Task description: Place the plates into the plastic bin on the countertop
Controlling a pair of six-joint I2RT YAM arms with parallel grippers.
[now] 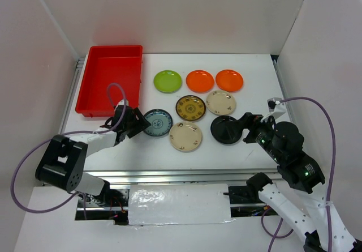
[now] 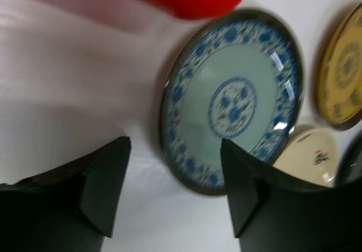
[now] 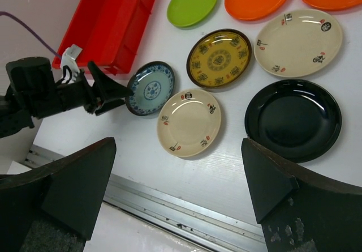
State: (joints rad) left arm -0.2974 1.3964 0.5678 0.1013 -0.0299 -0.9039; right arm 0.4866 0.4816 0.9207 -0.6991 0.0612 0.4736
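Bright light, soft shadows, glare on black plate (image 3: 293, 119), left wrist view blurred

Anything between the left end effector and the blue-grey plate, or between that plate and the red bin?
Nothing visible. The left end effector sits open at the edge of the blue-grey plate; only bare countertop lies between that plate and the red bin.

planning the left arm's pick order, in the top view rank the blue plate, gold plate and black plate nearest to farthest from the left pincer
1. Blue plate, right at the left pincer tips.
2. Gold plate, middle of the group.
3. Black plate, over on the right side.
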